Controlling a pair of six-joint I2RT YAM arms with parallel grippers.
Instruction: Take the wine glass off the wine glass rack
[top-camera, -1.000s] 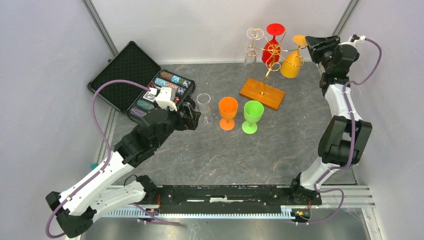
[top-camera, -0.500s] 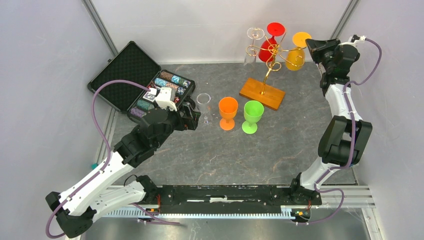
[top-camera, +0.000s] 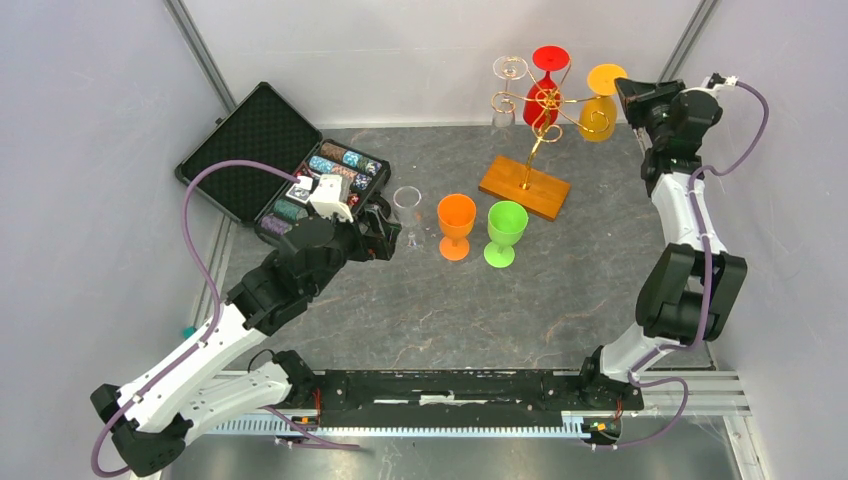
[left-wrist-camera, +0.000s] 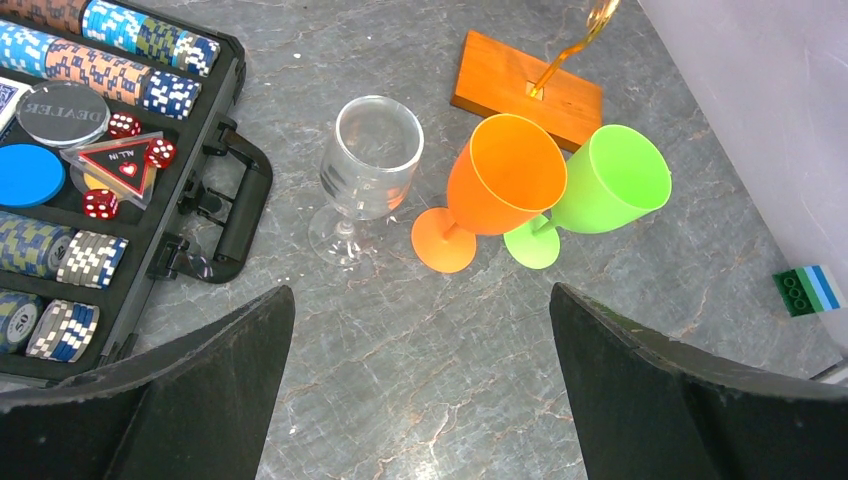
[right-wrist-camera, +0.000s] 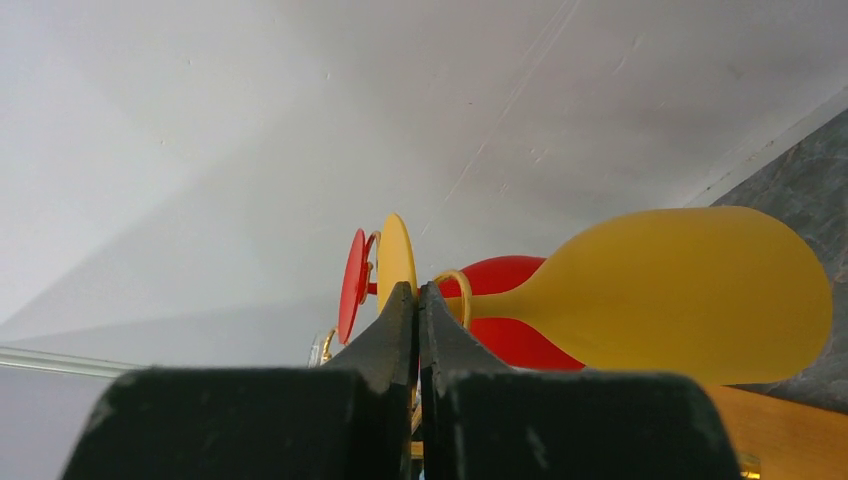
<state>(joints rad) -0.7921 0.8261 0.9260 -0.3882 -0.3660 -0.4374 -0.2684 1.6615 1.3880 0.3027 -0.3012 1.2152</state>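
The wine glass rack (top-camera: 540, 140) is a gold wire stand on a wooden base (top-camera: 525, 187) at the back of the table. A yellow wine glass (top-camera: 598, 118) and a red one (top-camera: 545, 100) hang upside down from its arms. My right gripper (top-camera: 622, 92) is at the yellow glass's foot. In the right wrist view its jaws (right-wrist-camera: 417, 288) are shut tight, tips pinching the edge of the yellow glass's foot. My left gripper (left-wrist-camera: 422, 295) hangs wide open and empty over the table.
Three glasses stand mid-table: clear (top-camera: 407, 205), orange (top-camera: 456, 215) and green (top-camera: 506, 222). An open poker chip case (top-camera: 300, 170) lies at the left. A pale clear glass (top-camera: 500, 118) hangs on the rack's far side. The enclosure walls are close behind the rack.
The right gripper's jaws closed at the yellow glass's foot. The yellow glass swung from a tilt to hang nearly straight. The left arm did not move.
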